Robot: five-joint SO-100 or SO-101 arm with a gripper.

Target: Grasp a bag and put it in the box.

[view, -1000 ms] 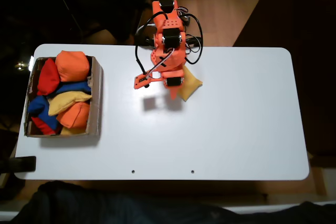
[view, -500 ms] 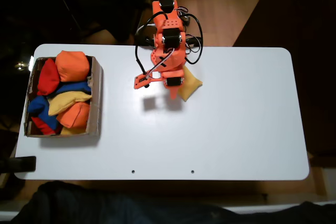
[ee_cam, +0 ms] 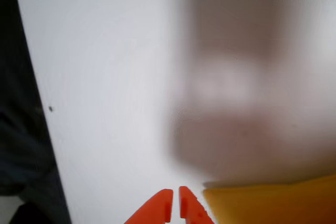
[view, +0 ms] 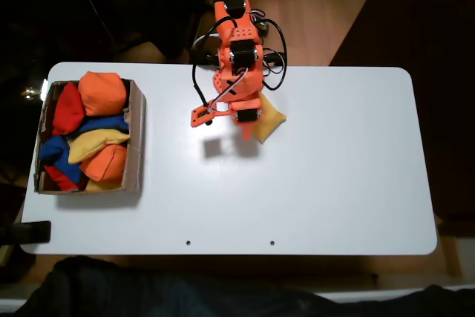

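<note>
The white bench (view: 334, 176) carries everything here, and most of its surface lies bare. At its left end in the fixed view sits the box (view: 136, 139), already crowded with beanbags — orange, red, blue and two yellow piled against each other up to the cardboard walls. So a good share of the collecting looks finished, judging by that pile alone.

The orange arm (view: 237, 42) reaches in from the far edge of the bench, well apart from the box, and bends down over the one loose item. That item is the bag (view: 271, 120), golden-yellow, lying flat on the bench just beside the arm's lower end and partly covered by it.

In the wrist view the hand (ee_cam: 175, 208) shows two orange fingertips pressed nearly together with only a thin slit between them, and nothing is caught there — it is clenched and empty. The bag (ee_cam: 273, 203) lies just to the right of those tips, on the bench and not lifted.

What remains, then, is nearly the whole job for this bag: spreading the fingers, taking hold, carrying it across and dropping it in.
</note>
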